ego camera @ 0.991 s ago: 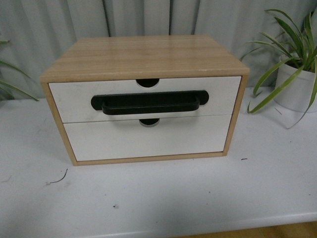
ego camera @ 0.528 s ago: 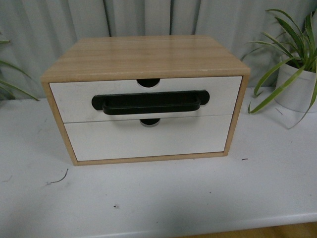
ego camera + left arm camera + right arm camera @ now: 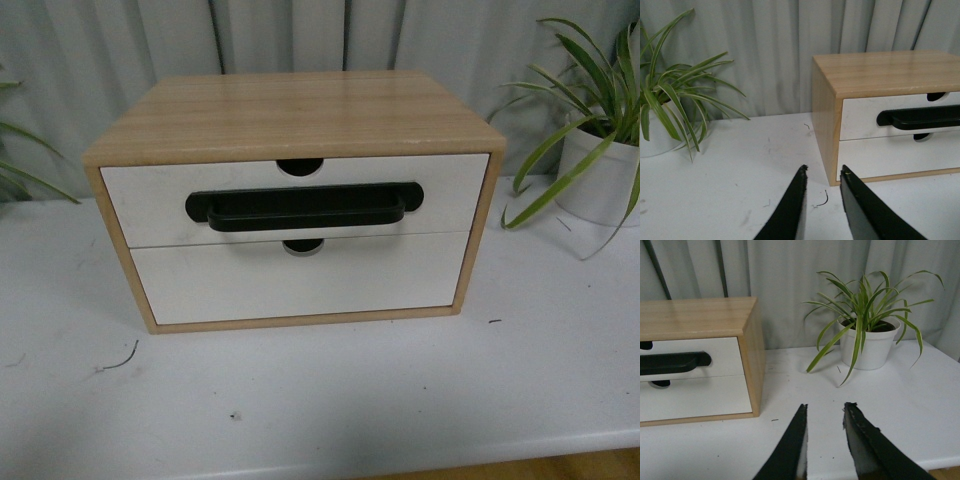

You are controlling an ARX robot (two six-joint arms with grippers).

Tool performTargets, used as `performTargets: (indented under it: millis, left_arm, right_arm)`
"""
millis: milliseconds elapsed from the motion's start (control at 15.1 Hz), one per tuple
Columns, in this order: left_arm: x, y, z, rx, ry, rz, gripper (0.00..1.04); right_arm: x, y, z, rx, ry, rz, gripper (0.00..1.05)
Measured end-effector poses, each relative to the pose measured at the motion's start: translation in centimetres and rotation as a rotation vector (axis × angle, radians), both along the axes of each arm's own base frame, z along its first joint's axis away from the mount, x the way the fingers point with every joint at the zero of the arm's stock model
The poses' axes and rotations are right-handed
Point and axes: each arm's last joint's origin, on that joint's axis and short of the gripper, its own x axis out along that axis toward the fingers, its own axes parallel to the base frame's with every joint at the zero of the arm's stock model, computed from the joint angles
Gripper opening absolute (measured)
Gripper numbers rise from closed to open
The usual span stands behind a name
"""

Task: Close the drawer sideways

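the drawer, the upper one with the long black bar handle, sits in the wooden cabinet that stands toward the back edge of the table, about midway between the left and right edges. from the front its white panel looks flush with the cabinet frame and with the plain lower drawer front, so i judge the closing step is done or very nearly done.

neither arm shows in the front view. the left gripper hangs released over the table near the cabinet's left front corner, touching nothing; the right gripper is likewise spread and empty, over the table off the cabinet's right side, with a potted plant near the back right edge. another plant stands at the back left.

what remains, if anything, is a check that the panel is fully seated, then keeping both arms clear.

against the picture a second ago, the whole view has shifted very slightly, but the drawer front has not moved against the cabinet; the half-second one matches now.
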Motion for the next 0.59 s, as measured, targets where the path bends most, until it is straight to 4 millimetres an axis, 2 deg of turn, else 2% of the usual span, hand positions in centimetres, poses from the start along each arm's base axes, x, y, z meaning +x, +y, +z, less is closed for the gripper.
performTargets:
  millis: [264,462,528,594]
  left_arm:
    - [0.00,0.00,0.00,0.000,0.000,0.000,0.58]
    - [0.00,0.00,0.00,0.000,0.000,0.000,0.91]
    - [0.00,0.00,0.00,0.001,0.000,0.000,1.00]
    - [0.00,0.00,0.00,0.000,0.000,0.000,0.97]
  right_arm:
    - [0.00,0.00,0.00,0.000,0.000,0.000,0.60]
    - [0.00,0.00,0.00,0.000,0.000,0.000,0.93]
    - [0.00,0.00,0.00,0.001,0.000,0.000,1.00]
    - [0.00,0.00,0.00,0.000,0.000,0.000,0.98]
